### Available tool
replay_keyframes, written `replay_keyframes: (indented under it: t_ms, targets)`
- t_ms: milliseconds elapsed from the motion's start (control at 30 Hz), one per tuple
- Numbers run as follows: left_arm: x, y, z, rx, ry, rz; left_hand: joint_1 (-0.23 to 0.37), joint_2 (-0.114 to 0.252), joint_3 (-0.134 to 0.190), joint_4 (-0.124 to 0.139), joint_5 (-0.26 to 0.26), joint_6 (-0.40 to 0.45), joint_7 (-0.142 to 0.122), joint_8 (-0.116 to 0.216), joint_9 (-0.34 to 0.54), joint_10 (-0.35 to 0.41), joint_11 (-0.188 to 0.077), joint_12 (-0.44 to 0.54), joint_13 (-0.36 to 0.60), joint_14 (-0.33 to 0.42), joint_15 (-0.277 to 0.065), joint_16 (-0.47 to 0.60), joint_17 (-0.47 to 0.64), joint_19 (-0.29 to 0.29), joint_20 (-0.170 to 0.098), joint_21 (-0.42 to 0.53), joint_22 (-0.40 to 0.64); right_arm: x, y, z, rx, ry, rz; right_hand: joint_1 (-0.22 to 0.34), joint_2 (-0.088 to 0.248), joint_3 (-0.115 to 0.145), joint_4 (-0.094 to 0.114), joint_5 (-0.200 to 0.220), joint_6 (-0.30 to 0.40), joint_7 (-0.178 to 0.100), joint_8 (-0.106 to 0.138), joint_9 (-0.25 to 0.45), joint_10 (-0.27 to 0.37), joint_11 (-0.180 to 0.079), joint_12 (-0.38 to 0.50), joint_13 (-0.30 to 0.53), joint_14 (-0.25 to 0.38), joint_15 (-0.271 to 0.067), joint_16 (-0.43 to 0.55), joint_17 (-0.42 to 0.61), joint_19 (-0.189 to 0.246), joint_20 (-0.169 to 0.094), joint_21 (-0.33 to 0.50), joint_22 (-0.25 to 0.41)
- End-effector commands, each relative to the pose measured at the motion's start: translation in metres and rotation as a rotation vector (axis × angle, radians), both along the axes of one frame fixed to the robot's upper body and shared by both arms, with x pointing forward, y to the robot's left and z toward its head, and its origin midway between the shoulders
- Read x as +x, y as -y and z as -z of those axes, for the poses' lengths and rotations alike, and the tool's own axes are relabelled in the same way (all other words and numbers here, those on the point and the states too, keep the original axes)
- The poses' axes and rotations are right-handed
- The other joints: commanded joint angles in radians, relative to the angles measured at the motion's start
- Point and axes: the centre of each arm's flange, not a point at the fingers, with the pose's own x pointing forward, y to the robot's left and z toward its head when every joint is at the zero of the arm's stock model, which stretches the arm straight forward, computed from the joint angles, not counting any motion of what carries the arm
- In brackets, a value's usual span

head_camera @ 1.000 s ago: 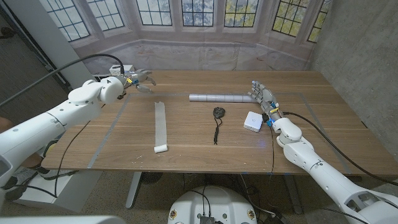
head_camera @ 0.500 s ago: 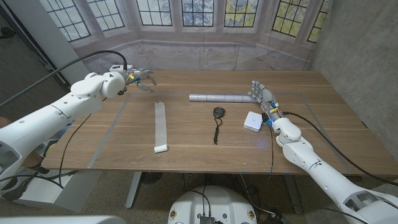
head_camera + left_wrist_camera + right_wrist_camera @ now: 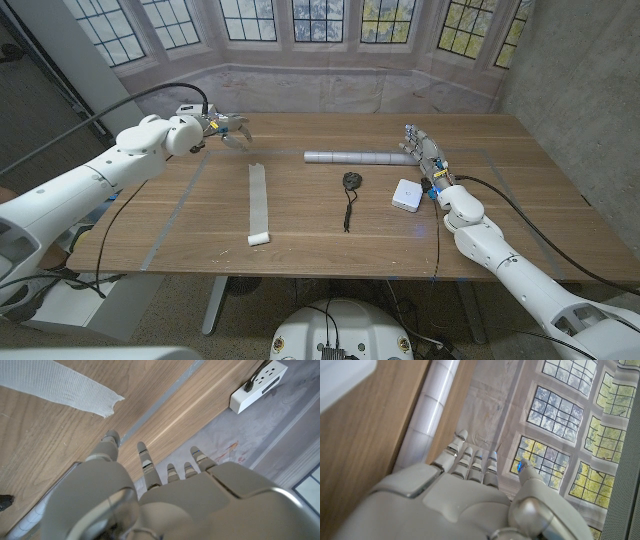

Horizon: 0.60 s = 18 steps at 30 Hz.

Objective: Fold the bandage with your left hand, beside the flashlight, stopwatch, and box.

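A long white gauze bandage lies unrolled on the table, running front to back, with a small rolled end at its near tip. Its far end shows in the left wrist view. My left hand hovers behind and to the left of that far end, fingers spread and holding nothing; its fingers point past the bandage. A silver flashlight lies crosswise behind a black stopwatch with its cord and a small white box. My right hand stands open by the flashlight's right end.
Grey tape lines mark a rectangle on the wooden table. A white power strip lies at the table's far edge. Windows and a grey drape stand behind the table.
My left hand has moved down a little and turned slightly. The bandage, the other objects and the right hand have stayed put.
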Motion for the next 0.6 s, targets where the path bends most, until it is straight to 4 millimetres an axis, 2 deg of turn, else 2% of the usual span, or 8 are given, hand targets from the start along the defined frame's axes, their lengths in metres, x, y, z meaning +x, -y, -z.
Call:
replay_keyframes:
  t_ms: [33,600]
  targets:
    - [0.0061,0.0040,0.0090,0.066,-0.019,0.012,0.013,0.003,-0.005,0.003,-0.003,0.015,0.001,0.004,0.002,0.015,-0.004,0.008,0.002,0.007,-0.005,0.008,0.003,0.005,-0.003,0.007,0.002,-0.0012,-0.0015,-0.0021,-0.005,0.010,0.004,0.012,0.000,0.004,-0.006,0.000,0.010,-0.002,-0.003,0.002,0.011,-0.001,-0.005,0.002,0.008,-0.007,0.007,0.002,0.009,-0.034,0.004,0.005]
    - [0.0063,0.0105,0.0188,0.133,0.061,0.045,0.053,-0.002,-0.011,-0.008,-0.001,0.086,0.017,0.016,0.005,0.076,-0.023,0.027,0.003,0.079,-0.037,0.022,0.002,0.057,-0.017,0.022,0.001,-0.0023,0.0048,-0.0009,-0.008,0.012,0.006,0.013,0.001,0.001,-0.007,0.000,0.013,-0.002,-0.006,0.002,0.013,-0.001,-0.007,0.003,0.010,-0.008,0.006,0.003,0.010,-0.034,0.003,0.005]
